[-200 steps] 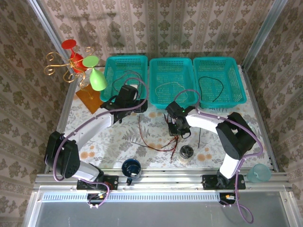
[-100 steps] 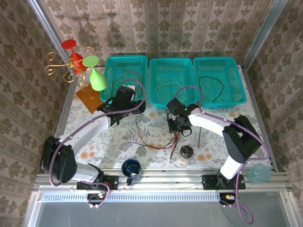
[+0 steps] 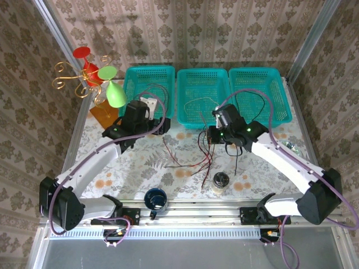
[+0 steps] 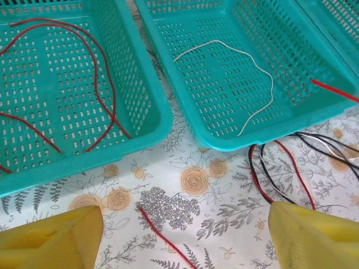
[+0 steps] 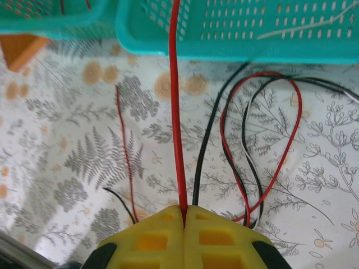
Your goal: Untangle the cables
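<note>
Just short of the middle basket (image 3: 193, 84), the right jaws pinch a red cable (image 5: 176, 112) above the floral surface (image 5: 67, 140), while the left jaws stand wide apart.

The left arm reaches forward from its base, and the left hand (image 4: 185, 218) stands open, its yellow fingers (image 4: 50, 238) wide apart. The right arm bends toward the middle, and the right hand (image 5: 184, 213) presses its pads together on a red cable (image 5: 175, 112).
</note>
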